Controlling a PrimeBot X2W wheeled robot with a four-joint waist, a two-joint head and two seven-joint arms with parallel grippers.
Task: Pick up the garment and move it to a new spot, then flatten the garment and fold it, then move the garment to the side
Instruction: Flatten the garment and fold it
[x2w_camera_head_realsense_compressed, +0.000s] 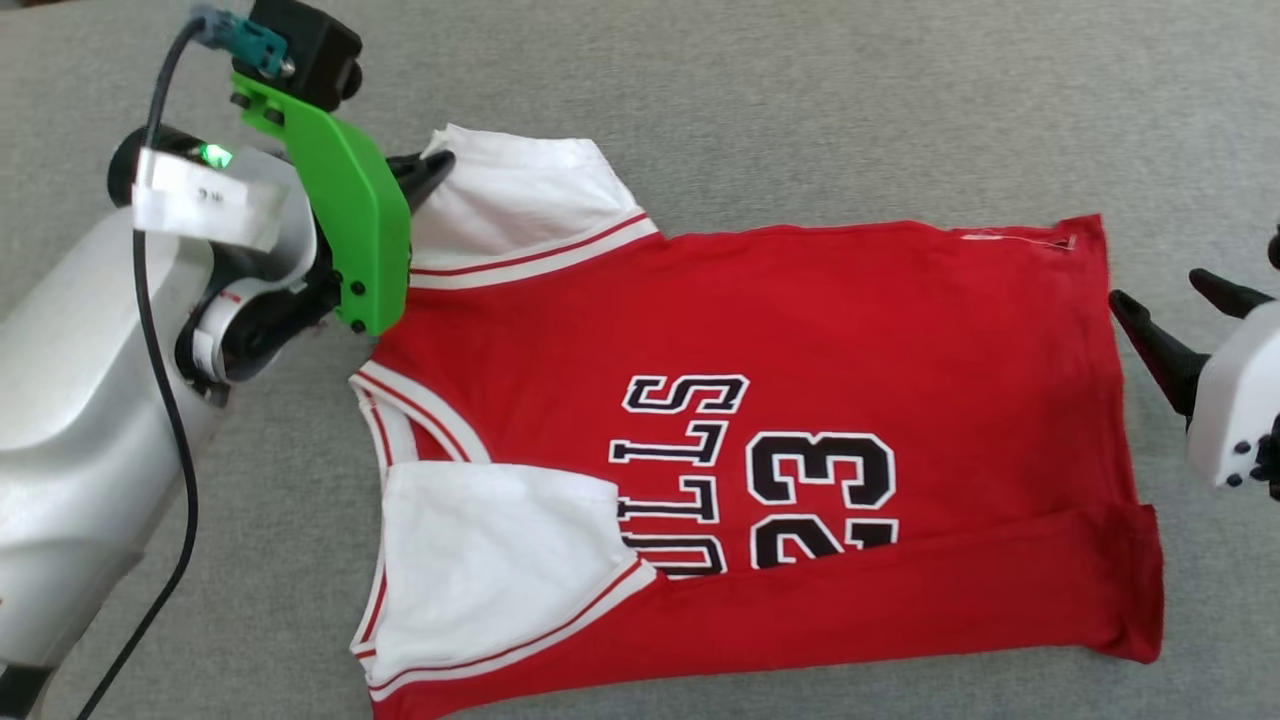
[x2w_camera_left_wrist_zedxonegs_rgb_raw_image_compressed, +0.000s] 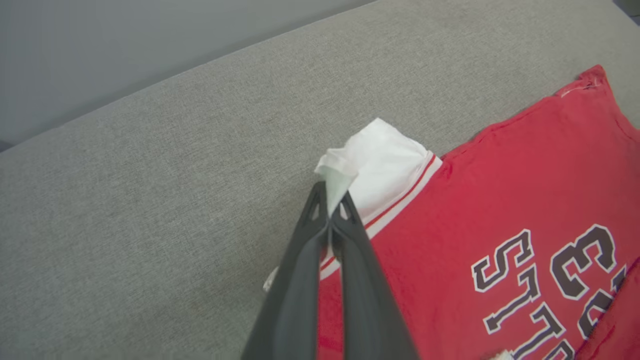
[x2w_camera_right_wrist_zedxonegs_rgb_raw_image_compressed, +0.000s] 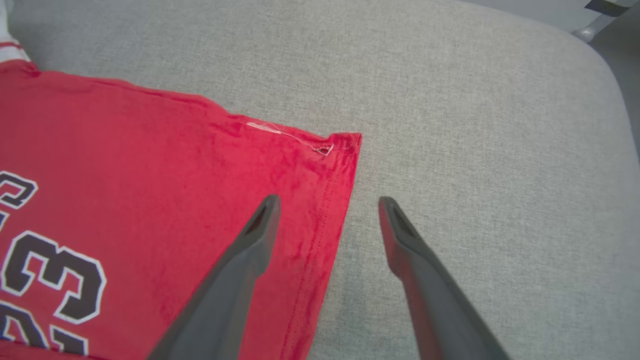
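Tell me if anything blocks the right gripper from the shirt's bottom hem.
Nothing visible does. The right gripper is open and poised at the shirt hem, one finger above the red cloth, the other above the grey cushion beside it.

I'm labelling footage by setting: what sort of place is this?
Likely an indoor lab or test area: a grey upholstered, cushion-like surface with a rounded corner, a red garment spread on it, and a plain grey backdrop beyond.

One red garment (x2w_camera_head_realsense_compressed: 800, 330), two white sleeves (x2w_camera_head_realsense_compressed: 520, 200), one grey fabric surface (x2w_camera_head_realsense_compressed: 800, 100), two pincers: left pincer (x2w_camera_left_wrist_zedxonegs_rgb_raw_image_compressed: 330, 200) pinching one sleeve, one black cable (x2w_camera_head_realsense_compressed: 190, 470) behind it; right pincer (x2w_camera_right_wrist_zedxonegs_rgb_raw_image_compressed: 327, 210) spread beside the hem.
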